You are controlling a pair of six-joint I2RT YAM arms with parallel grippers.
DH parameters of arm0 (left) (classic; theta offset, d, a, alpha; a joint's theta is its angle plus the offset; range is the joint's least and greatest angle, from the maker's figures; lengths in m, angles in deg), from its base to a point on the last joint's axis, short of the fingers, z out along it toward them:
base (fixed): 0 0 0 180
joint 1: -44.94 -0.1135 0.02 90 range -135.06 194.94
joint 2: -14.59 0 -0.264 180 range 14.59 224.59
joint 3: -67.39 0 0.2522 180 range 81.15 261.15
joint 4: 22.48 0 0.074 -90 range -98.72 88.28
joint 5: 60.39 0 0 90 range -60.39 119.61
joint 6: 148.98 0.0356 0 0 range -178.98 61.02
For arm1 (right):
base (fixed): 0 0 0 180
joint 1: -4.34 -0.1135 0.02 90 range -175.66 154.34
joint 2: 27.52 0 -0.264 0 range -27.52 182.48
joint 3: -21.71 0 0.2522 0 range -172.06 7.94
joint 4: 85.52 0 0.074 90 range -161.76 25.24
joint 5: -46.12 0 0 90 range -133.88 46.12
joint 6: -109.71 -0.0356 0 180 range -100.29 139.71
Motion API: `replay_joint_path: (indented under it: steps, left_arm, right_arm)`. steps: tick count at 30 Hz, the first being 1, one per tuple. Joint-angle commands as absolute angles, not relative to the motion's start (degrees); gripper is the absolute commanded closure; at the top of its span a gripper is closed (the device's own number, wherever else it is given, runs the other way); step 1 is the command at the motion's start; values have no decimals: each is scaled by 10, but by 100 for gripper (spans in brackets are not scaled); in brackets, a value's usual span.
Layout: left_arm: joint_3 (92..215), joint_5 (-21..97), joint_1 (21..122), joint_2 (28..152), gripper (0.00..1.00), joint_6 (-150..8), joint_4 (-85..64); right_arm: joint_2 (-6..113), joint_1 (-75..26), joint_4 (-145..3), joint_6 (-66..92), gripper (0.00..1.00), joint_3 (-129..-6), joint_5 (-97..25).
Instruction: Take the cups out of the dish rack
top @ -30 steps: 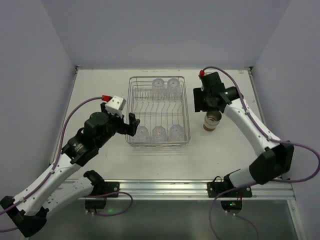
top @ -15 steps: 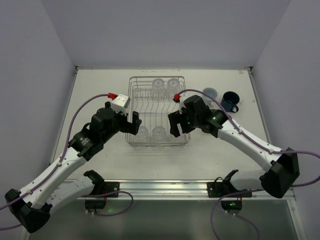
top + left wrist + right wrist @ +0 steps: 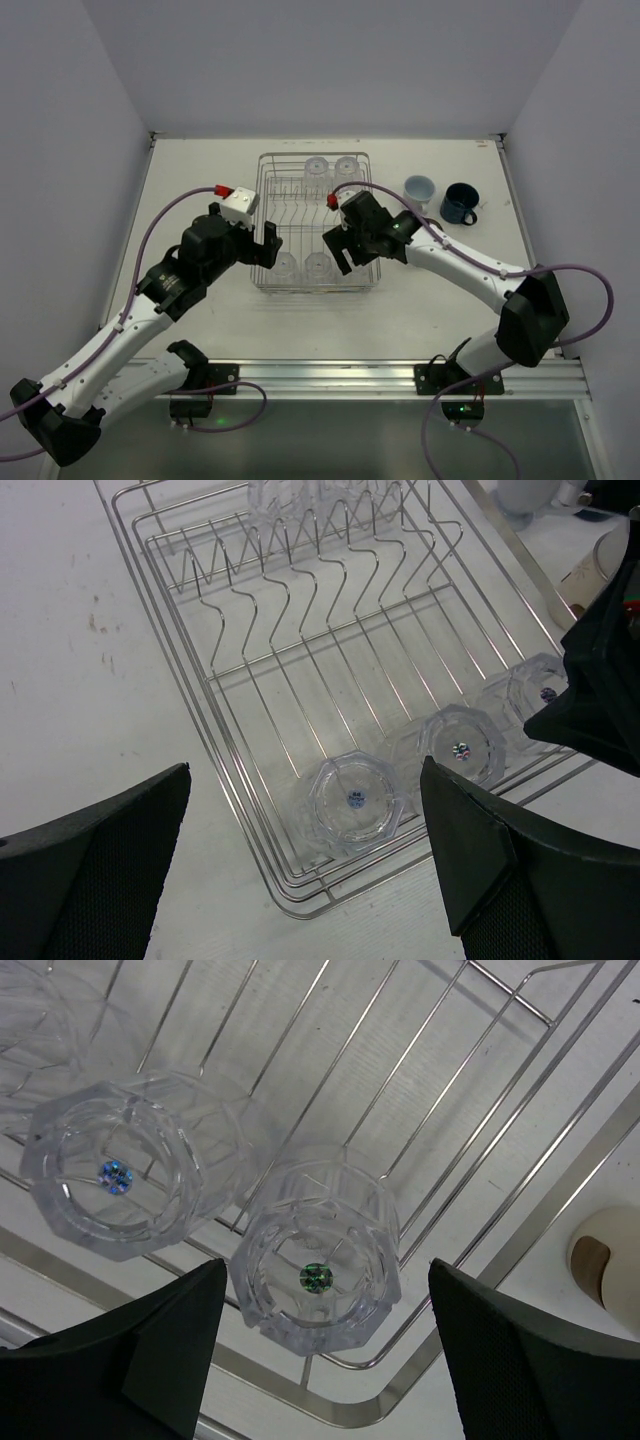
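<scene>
Watching the overhead feed, I take the dish rack [image 3: 300,215] as my reference. Along its near edge sit the near-left tumbler [image 3: 283,266], the near-middle tumbler [image 3: 319,264] and the near-right tumbler [image 3: 315,1260], all three clear, ribbed and bottom-up; at the rack's far end the far-left tumbler [image 3: 316,167] and the far-right tumbler [image 3: 346,166] stand side by side.

The right gripper [image 3: 325,1270] hangs over the rack's near right corner; on its wrist camera the jaws are spread wide, with one finger [image 3: 170,1350] on each side of the near-right tumbler and a gap showing on both sides, so nothing is gripped; how high it sits above that cup I cannot tell. The left gripper [image 3: 303,780] hovers at the rack's left wall, by the near left corner; its jaws are also wide apart and empty; its camera looks down on the near-left tumbler.

Outside the rack, to its right, a pale blue cup [image 3: 419,188] and a dark blue mug [image 3: 460,203] stand upright on the table [image 3: 200,180], near each other but not touching; a beige cup [image 3: 605,1260] shows just beyond the rack's right wall on the right wrist feed; from overhead the right arm [image 3: 470,265] hides it.
</scene>
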State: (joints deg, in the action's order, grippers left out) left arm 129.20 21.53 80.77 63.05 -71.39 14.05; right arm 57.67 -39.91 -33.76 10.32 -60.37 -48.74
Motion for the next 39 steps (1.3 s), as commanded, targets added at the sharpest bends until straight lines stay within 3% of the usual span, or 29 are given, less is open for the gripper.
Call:
replay_joint_path:
  steps: [1,6,9,12,13,17,20,28,32,39]
  left_arm:
    - [1293,227,803,623,0,-702,118]
    - [1292,230,802,623,0,-703,118]
    - [1292,233,801,625,0,-702,117]
    - [1293,234,801,626,0,-703,117]
    - [1294,235,801,625,0,-702,117]
    - [1296,242,800,624,0,-704,113]
    - [1302,253,800,622,0,-709,108]
    - [1318,350,800,592,0,-757,65]
    - [1305,416,800,590,1,-821,13]
    - [1247,512,799,613,11,-940,-127]
  right_arm:
    - [602,-400,-309,115,15,-632,-529]
    - [631,-400,-314,117,15,-638,-509]
    - [646,-400,-321,117,21,-639,-507]
    - [652,-400,-317,118,34,-647,-512]
    - [650,-400,-316,117,44,-650,-512]
    - [611,-400,-312,109,67,-659,-530]
    - [578,-400,-322,101,74,-668,-535]
    - [469,-399,-383,48,84,-652,-535]
    - [412,-389,-503,-16,85,-598,-463]
    - [333,-378,-722,-165,87,-470,-364]
